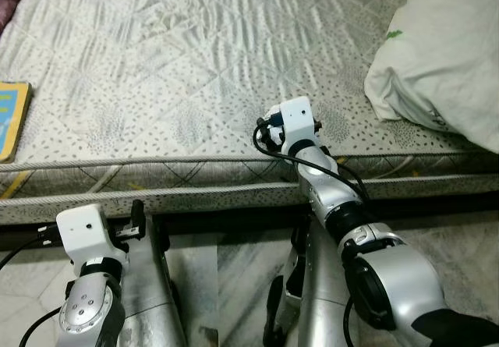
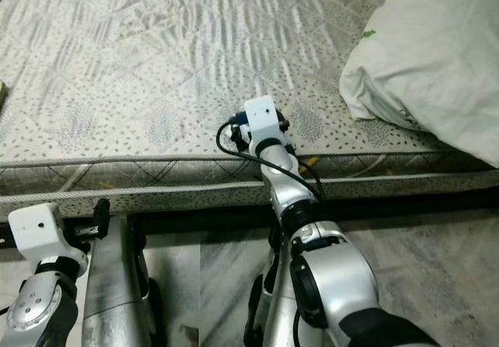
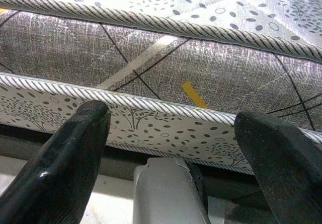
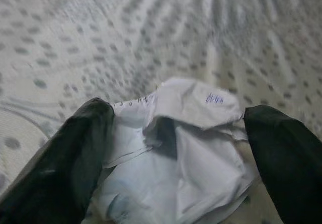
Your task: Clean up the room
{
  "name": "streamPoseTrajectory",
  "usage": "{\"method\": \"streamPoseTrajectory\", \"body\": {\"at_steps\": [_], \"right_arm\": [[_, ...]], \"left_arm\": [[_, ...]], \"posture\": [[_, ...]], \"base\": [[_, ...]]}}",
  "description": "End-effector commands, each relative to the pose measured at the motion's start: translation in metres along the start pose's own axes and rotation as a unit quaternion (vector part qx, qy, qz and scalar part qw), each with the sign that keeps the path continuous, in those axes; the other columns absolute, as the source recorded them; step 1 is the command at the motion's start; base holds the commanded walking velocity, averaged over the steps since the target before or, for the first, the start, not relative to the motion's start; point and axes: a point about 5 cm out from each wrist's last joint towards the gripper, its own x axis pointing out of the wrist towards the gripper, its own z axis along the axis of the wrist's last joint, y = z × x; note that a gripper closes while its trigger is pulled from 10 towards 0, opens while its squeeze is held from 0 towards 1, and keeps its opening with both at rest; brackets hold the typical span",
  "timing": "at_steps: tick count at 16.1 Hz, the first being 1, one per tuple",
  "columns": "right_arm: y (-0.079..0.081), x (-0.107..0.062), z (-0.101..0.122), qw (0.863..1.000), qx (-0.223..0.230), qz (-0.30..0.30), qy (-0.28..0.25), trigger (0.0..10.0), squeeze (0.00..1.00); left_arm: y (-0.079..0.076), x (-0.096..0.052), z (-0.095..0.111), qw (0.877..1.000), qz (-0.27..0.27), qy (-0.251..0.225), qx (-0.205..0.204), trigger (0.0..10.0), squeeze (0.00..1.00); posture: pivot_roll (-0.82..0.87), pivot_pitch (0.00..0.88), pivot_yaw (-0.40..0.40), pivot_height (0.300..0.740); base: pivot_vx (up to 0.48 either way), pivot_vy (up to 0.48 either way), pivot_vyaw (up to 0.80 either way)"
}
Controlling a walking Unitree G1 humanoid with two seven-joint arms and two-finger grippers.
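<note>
On the left edge of the bed, a yellow-and-blue book lies flat, well apart from both arms. Just below it, the left gripper hangs low beside the mattress side, its jaws spread wide with nothing between them, pointed at the striped piping of the mattress rather than at any object.

Toward the middle, the right gripper reaches over the mattress edge onto the quilted top. Between its two black fingers sits a crumpled piece of white paper, directly ahead of the jaws and filling the gap from one finger to the other. The jaws stand apart around it; whether the fingers press the paper or merely flank it cannot be told. The paper is creased and balled, with a little blue print on one fold and no clear long axis, so it should crush easily when squeezed. The right arm is plainly the nearer one.

At the far right, a white pillow rests on the bed, apart from the gripper.
</note>
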Motion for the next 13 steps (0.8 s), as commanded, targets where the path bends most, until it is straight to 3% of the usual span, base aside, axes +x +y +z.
{"method": "streamPoseTrajectory", "body": {"at_steps": [1,6,13], "right_arm": [[0.001,-0.001,-0.008,1.000,-0.001,-0.002,0.023,0.0,0.00],[0.011,-0.001,-0.013,0.999,0.004,0.019,0.035,0.0,0.00],[0.009,0.000,-0.013,0.999,0.011,0.014,0.040,0.0,0.00]], "left_arm": [[0.001,-0.002,0.000,1.000,0.006,0.003,0.004,10.0,0.00],[0.000,0.003,0.001,1.000,0.006,0.002,0.005,10.0,0.00],[-0.002,0.009,0.000,1.000,0.003,0.003,0.012,10.0,0.00]], "posture": [[0.06,0.244,-0.117,0.481],[0.07,0.215,-0.117,0.481],[0.07,0.189,-0.110,0.481]], "base": [[0.000,0.000,0.00],[0.000,0.000,0.00],[0.000,0.000,0.00]]}}
